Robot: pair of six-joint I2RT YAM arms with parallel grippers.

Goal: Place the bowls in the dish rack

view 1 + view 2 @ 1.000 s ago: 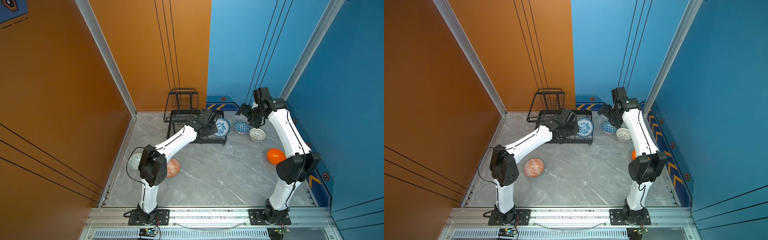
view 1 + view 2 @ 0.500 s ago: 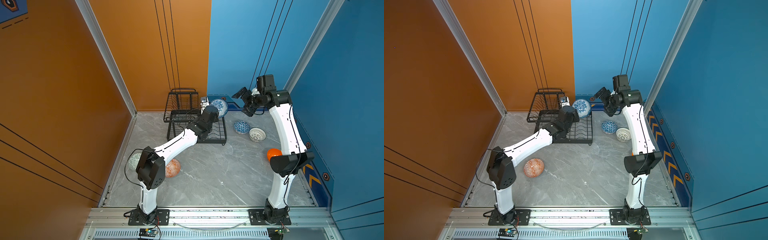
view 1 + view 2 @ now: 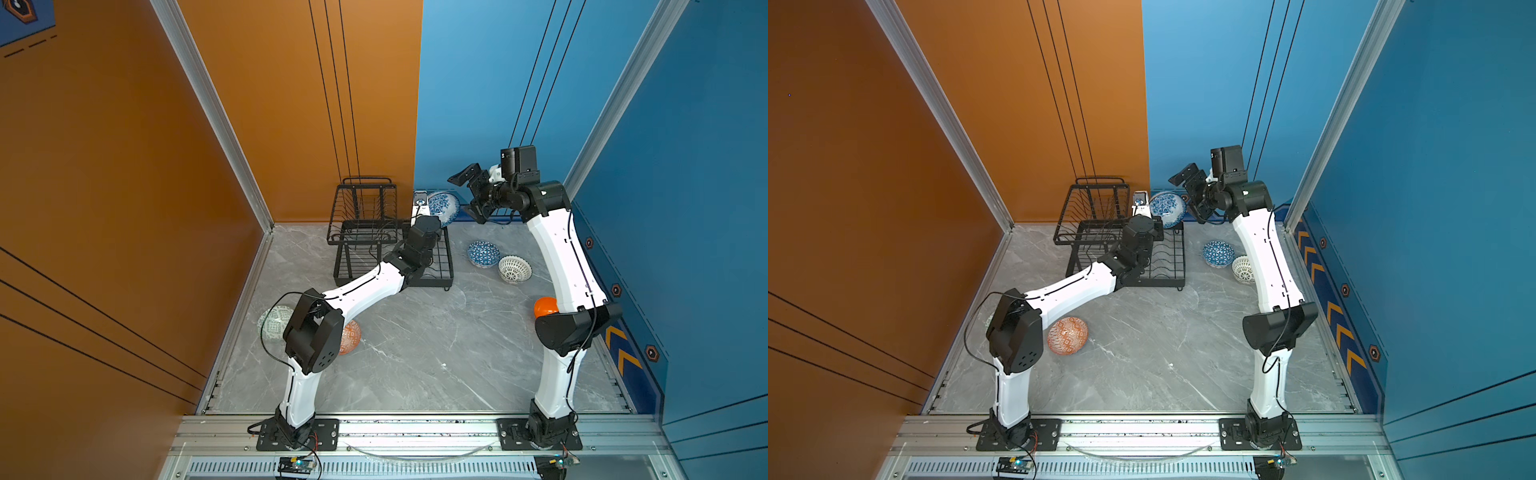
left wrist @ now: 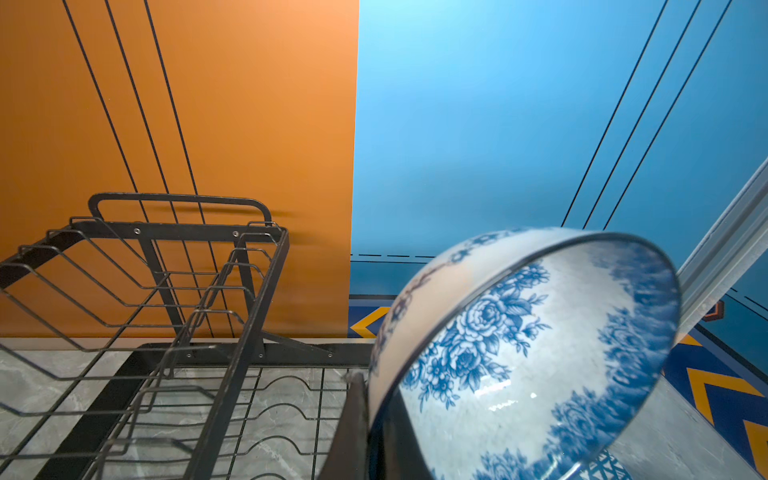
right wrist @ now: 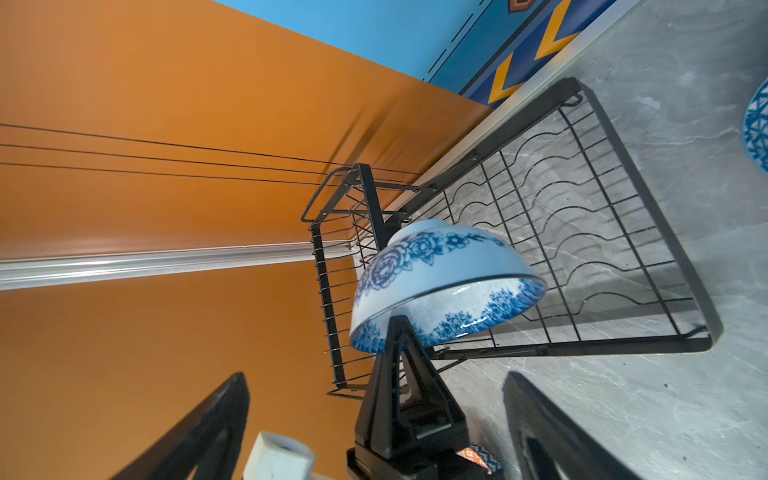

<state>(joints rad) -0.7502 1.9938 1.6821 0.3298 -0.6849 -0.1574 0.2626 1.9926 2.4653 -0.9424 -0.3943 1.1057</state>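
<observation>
Pinching floral bowl [image 3: 444, 206]: left claw [image 5: 398, 332] (aloft)

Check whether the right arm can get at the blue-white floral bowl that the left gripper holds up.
Probably yes: the right gripper is open, empty, facing the blue-white floral bowl, nothing between them; the left gripper pinches only its rim.

This is a robotics lab test cell. A left arm [image 3: 361, 286] and a right arm [image 3: 561, 257] are bolted to an aluminium rail [image 3: 415, 432] at the front, with loose cables and a small circuit board [image 3: 296, 463] below it. Flat orange panels [image 3: 104, 166] and blue panels [image 3: 478, 83], set in metal posts [image 3: 216, 108], box in a marble-print floor [image 3: 415, 353]. Yellow chevrons [image 3: 622, 351] mark the base of 2 walls. The dish rack [image 3: 361, 216] and bowls [image 3: 483, 254] on the floor read as props.
</observation>
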